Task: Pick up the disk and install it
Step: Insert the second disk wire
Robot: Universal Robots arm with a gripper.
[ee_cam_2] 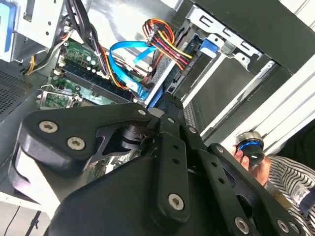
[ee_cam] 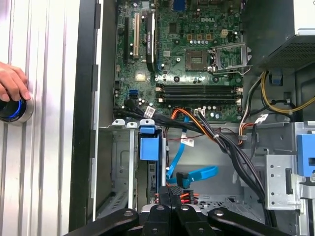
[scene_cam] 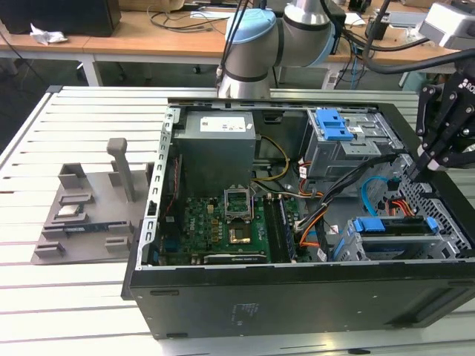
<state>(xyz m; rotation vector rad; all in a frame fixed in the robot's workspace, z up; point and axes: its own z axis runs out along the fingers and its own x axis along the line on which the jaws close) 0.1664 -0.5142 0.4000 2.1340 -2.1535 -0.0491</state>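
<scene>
Hanging beside the grey sheet-metal cage [scene_cam: 451,239] holding the blue-framed disk [scene_cam: 393,225], matte black jaws look closed

Robot arm [scene_cam: 260,44] of silver tubes with pale blue joint caps; black gripper [scene_cam: 427,159] linkages with silver screws [ee_cam_2: 175,200].

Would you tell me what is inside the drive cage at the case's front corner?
The disk stands on edge in the drive cage, its blue carrier showing on top. Its lower part is covered by the cage walls.
</scene>
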